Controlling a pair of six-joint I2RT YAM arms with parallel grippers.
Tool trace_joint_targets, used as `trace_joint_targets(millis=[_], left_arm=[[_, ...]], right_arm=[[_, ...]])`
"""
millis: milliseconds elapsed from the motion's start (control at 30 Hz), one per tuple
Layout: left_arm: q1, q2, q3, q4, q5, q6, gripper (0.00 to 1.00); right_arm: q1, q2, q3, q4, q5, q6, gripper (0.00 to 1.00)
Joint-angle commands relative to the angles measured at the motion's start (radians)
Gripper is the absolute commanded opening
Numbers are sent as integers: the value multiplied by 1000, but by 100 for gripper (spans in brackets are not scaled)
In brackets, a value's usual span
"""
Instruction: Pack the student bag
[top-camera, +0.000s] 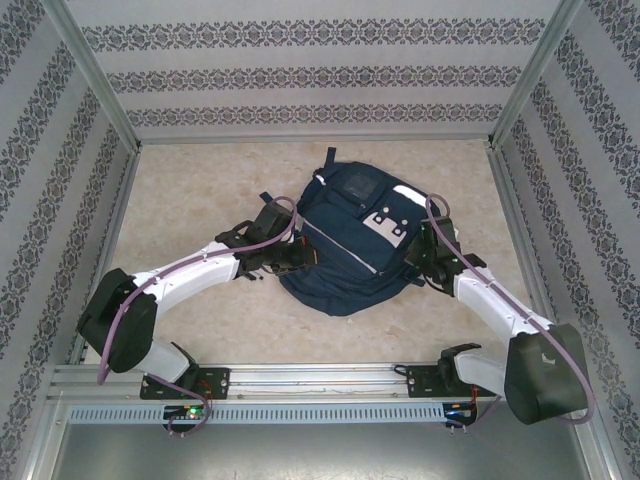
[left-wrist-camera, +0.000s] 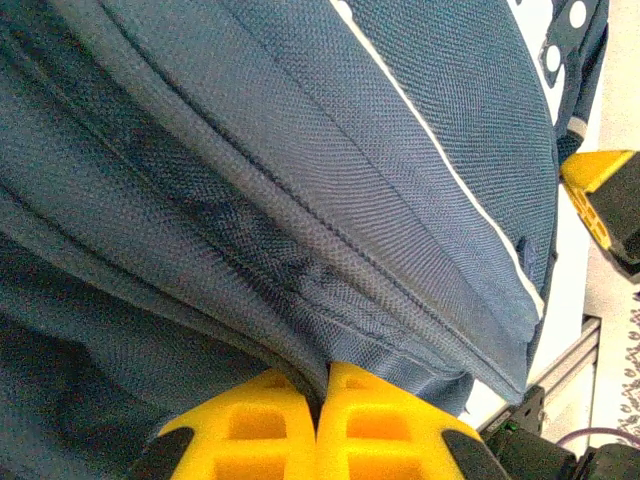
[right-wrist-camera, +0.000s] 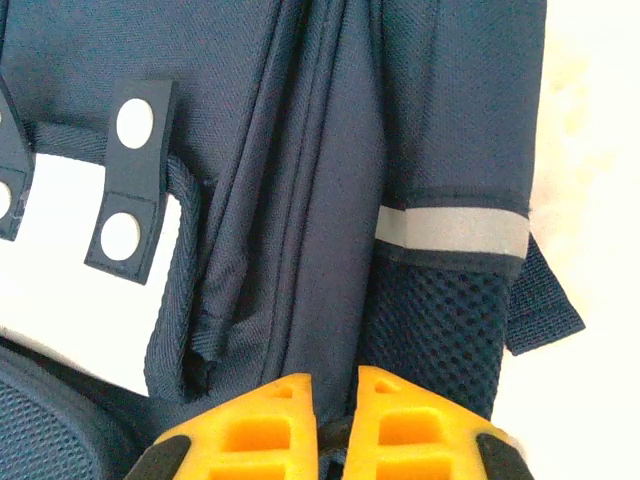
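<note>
Left tool: fingers pressed together at the student bag's left flank, right under a seam. I cannot tell if any cloth is caught. If none is, a pull gets nothing and the tool skids off the weave.
Right tool: clamped thinly on a fold of the side panel, beside the mesh pocket. So shallow a pinch may slip out under tension.
Student bag: lies front up about mid-table, a little toward the right edge. It looks zipped, with nothing loose beside it.
Both pulling apart: the soft bag could drag across the table or twist instead of opening.
Strap: loose near the right tool and could snag a finger.
</note>
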Motion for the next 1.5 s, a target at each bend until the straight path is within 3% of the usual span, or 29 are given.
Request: trace_joint_targets(millis=[0, 267, 433, 667, 733, 833, 967, 1100, 1200, 1333, 1467], left_arm=[[28, -30, -13, -100, 1, 70, 0], [28, -46, -10, -123, -10, 100, 0], [28, -59, -14, -80, 39, 70, 0], [28, -81, 36, -119, 65, 82, 28], [28, -92, 44, -133, 68, 84, 32], [28, -110, 42, -135, 83, 75, 35], [20, -115, 40, -141, 83, 87, 39], [4, -84, 53, -163, 68, 98, 43], [-5, -49, 76, -179, 51, 102, 46], [-19, 7, 158, -242, -5, 147, 51], [-42, 67, 205, -263, -42, 104, 57]], right_arm=[[-44, 36, 30, -76, 152, -70, 2], [-98, 92, 67, -90, 122, -137, 3], [-100, 81, 138, -200, 23, -145, 15], [-99, -10, 230, -400, -26, -248, 33], [-99, -41, 234, -427, -136, -329, 33], [-96, -93, 196, -390, -471, -447, 32], [-61, -147, 119, -345, -598, -525, 33], [-41, -206, 8, -219, -642, -591, 40], [-22, -228, -22, -141, -593, -564, 43], [-13, -166, -1, -144, -577, -554, 51], [21, -143, -9, -103, -561, -490, 55]])
